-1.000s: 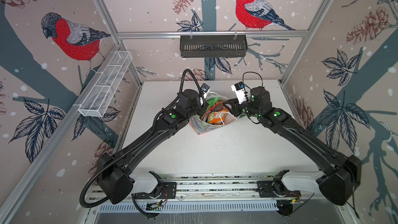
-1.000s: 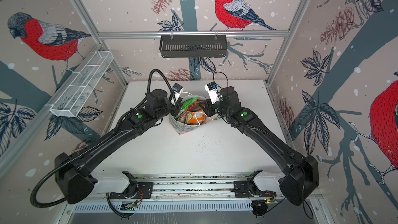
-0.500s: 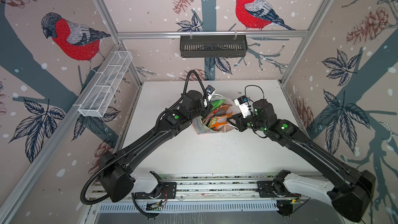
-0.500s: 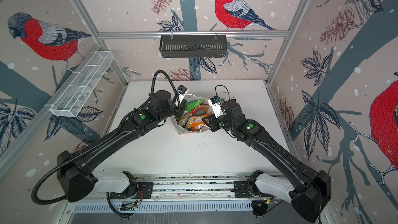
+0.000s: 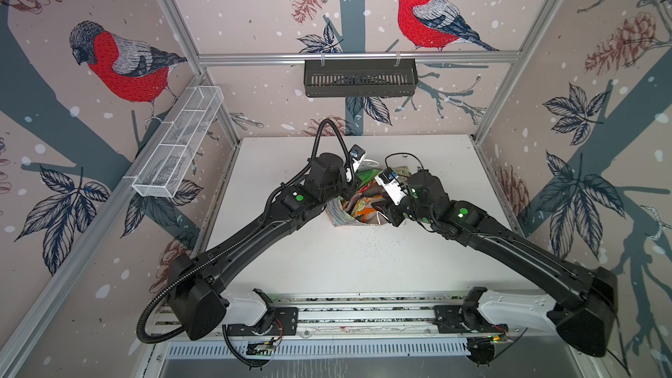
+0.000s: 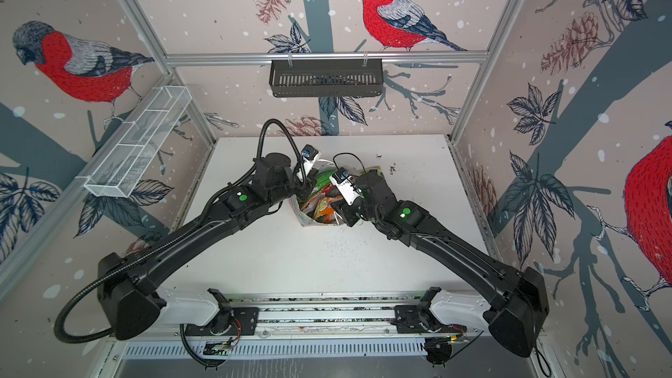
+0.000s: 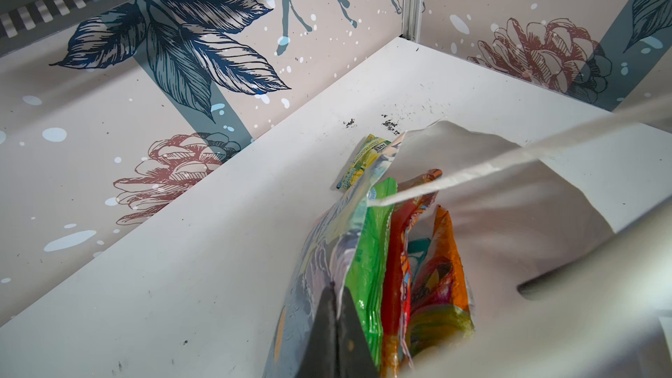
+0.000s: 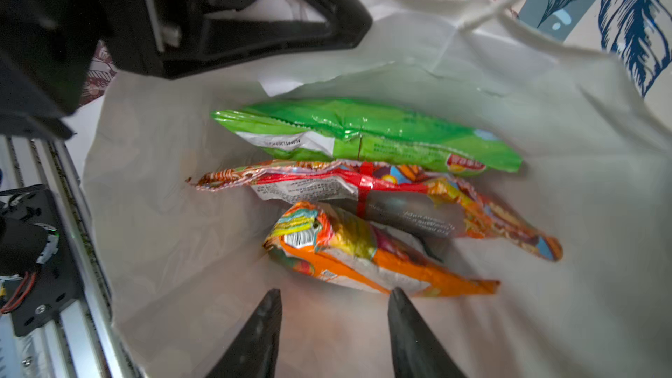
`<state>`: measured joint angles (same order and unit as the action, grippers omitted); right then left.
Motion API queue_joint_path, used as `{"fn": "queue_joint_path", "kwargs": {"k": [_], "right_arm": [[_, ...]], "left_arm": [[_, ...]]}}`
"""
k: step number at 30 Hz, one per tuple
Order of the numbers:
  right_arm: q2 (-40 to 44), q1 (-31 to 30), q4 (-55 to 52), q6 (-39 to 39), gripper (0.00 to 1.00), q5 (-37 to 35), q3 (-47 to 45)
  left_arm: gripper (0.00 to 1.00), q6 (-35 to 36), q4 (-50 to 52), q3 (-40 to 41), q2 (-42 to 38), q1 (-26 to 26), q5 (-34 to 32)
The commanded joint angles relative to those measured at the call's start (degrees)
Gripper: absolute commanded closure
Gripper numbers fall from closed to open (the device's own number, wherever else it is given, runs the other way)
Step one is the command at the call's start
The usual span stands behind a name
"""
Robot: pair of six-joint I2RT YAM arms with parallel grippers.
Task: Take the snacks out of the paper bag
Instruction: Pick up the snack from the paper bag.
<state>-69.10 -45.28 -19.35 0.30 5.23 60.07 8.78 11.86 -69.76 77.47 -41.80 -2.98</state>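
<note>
Floral paper bag [image 5: 338,217] upright, open, green packet [image 8: 363,132], red packet [image 8: 327,180], orange packet [image 8: 367,252] inside, green-yellow packet [image 5: 404,170] outside at bag's 2 o'clock

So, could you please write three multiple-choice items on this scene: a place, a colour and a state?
1. Relative to the floral paper bag, the green-yellow plastic packet lies: A inside; B outside, on the white table; C underneath.
2. The packet nearest the right pincer is: A orange; B black; C pink.
3. The left pincer is: A open; B shut on the bag's wall; C unseen.
Answers: B, it lies flat on the table; A, the orange plastic packet sits by its open jaws; B, its jaws pinch the paper.
</note>
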Motion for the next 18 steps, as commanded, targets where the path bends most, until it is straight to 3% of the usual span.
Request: {"fn": "queue_joint_path", "kwargs": {"k": [1, 18], "right_arm": [[-1.27, 0.51, 2.68, -5.04, 0.50, -1.03, 0.83], [-6.07, 1.60, 2.14, -8.40, 0.49, 7.64, 1.00]], "left_arm": [[1.00, -0.03, -4.56, -0.38, -0.30, -0.12, 2.34], [1.00, 0.37, -4.47, -0.73, -0.35, -0.14, 1.57]]}}
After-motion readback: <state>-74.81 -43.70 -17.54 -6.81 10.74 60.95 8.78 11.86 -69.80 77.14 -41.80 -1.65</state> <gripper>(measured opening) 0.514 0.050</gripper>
